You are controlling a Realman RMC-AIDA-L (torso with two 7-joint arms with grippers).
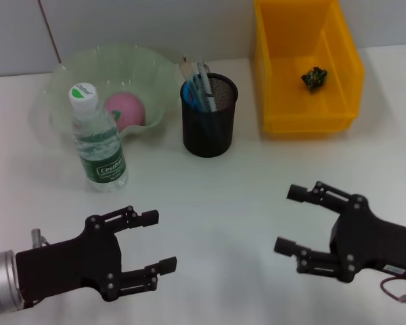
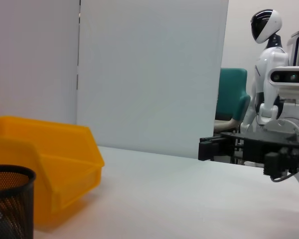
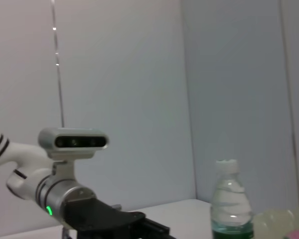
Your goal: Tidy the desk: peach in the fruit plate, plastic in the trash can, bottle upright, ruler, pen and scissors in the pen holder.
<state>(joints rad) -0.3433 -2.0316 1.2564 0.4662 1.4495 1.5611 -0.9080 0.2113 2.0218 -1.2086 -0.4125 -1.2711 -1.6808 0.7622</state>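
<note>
A pink peach (image 1: 125, 111) lies in the pale green fruit plate (image 1: 68, 78) at the back left. In front of the plate a clear water bottle (image 1: 99, 142) with a white cap stands upright; the right wrist view shows the bottle (image 3: 231, 201) too. The black mesh pen holder (image 1: 210, 125) at centre holds several items with blue and grey handles (image 1: 201, 88). A dark crumpled piece (image 1: 314, 78) lies inside the yellow bin (image 1: 304, 115) at the back right. My left gripper (image 1: 153, 250) hovers open near the front left. Front right, my right gripper (image 1: 291, 220) is open and empty.
The yellow bin (image 2: 65, 164) and pen holder rim (image 2: 10, 199) show in the left wrist view, with my right gripper (image 2: 209, 148) across the table. A white wall runs behind the desk.
</note>
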